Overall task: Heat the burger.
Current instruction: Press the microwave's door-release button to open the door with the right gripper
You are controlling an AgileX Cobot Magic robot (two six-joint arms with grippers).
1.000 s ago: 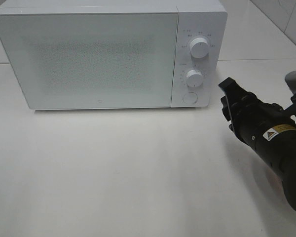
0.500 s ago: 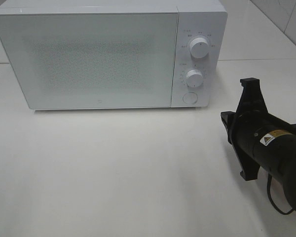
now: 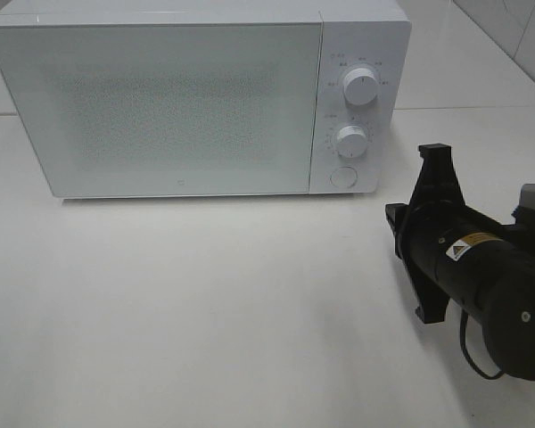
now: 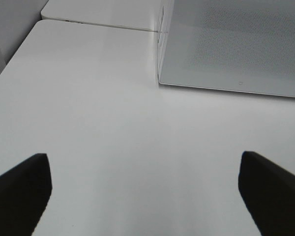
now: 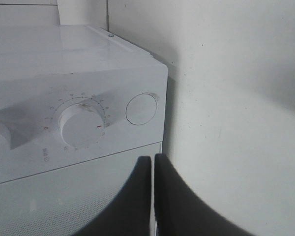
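The burger is out of view in every frame. A white microwave (image 3: pixel 160 107) stands at the back of the table with its door closed; it also shows as the microwave (image 4: pixel 236 44) and the microwave (image 5: pixel 64 59). My right gripper (image 3: pixel 396 227) is shut with nothing in it, just right of the control panel. In the right wrist view the right gripper (image 5: pixel 153 164) has its fingers pressed together below the round button (image 5: pixel 141 108). My left gripper (image 4: pixel 147 191) is wide open and empty over the bare table, in front of the microwave's left corner.
The control panel carries an upper knob (image 3: pixel 360 87), a lower knob (image 3: pixel 349 140) and a round button (image 3: pixel 342 176). The white table (image 3: pixel 205 303) spreads in front of the microwave. A tiled wall (image 3: pixel 526 36) rises at the far right.
The right gripper has shut and rolled, so its body now stands upright, and it has drifted left toward the microwave's lower right corner. The left gripper is unchanged.
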